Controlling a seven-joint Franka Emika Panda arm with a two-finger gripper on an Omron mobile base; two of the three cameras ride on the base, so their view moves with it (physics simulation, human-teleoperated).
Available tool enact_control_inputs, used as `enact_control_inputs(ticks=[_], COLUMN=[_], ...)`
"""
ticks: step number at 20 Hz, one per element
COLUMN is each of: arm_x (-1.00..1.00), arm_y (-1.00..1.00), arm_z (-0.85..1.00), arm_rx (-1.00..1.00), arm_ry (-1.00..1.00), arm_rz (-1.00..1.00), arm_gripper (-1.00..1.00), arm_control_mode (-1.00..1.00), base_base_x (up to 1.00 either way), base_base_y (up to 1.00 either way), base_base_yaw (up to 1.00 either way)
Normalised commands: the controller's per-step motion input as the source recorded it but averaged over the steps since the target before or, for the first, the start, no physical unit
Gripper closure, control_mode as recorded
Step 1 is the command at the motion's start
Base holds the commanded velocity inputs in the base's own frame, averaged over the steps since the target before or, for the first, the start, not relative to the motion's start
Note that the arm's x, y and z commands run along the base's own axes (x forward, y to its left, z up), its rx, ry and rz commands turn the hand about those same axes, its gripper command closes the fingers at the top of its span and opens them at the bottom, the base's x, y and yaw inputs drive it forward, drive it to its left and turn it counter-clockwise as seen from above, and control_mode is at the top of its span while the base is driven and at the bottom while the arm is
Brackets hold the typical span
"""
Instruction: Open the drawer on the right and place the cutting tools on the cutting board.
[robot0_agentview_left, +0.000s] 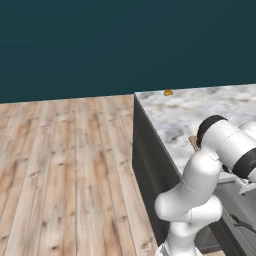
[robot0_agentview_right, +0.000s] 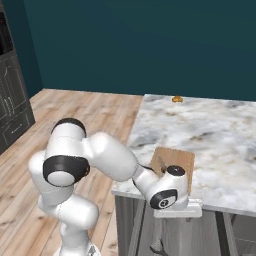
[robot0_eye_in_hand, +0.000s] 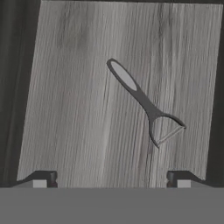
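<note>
A: The gripper is seen poised over the open drawer, jaws spread wide, nothing pinched between the fingertips.

B: And on the drawer's grey floor?

A: A dark peeler is laid flat there, apart from the fingers. Its long handle is pointed toward the near right of the floor, its Y-shaped head toward the far left corner.

B: From the right base camera, the hand is found at the counter's near edge, just below the marble counter, with the drawer pulled out beneath it.

A: The cutting board is set on that marble just behind the wrist, at the near edge of the counter. One thin object seems to be resting on its near left part, though what it is cannot be told.

B: Farther back?

A: A small orange object is spotted at the counter's far edge, well apart from the board.

B: Beyond that, wooden flooring and a dark teal wall are shown.
</note>
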Motion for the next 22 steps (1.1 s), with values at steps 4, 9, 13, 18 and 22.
enact_control_inputs(ticks=[4,9,13,18,22], arm_x=[-0.31,-0.75,-0.03,-0.21,-0.57], arm_y=[-0.35,-0.57,0.00,0.00,0.00], arm_z=[-0.37,-0.23,0.00,-0.17,-0.12], arm_rx=[0.00,0.00,0.00,0.00,0.00], arm_ry=[-0.02,-0.05,0.00,0.00,0.00], arm_rz=[0.10,0.11,0.00,0.00,0.00], arm_gripper=[-1.00,-1.00,-1.00,-1.00,-1.00], arm_control_mode=[-1.00,-1.00,-1.00,-1.00,-1.00], base_base_x=[0.00,0.00,0.00,0.00,0.00], base_base_y=[0.00,0.00,0.00,0.00,0.00], base_base_yaw=[0.00,0.00,0.00,0.00,0.00])
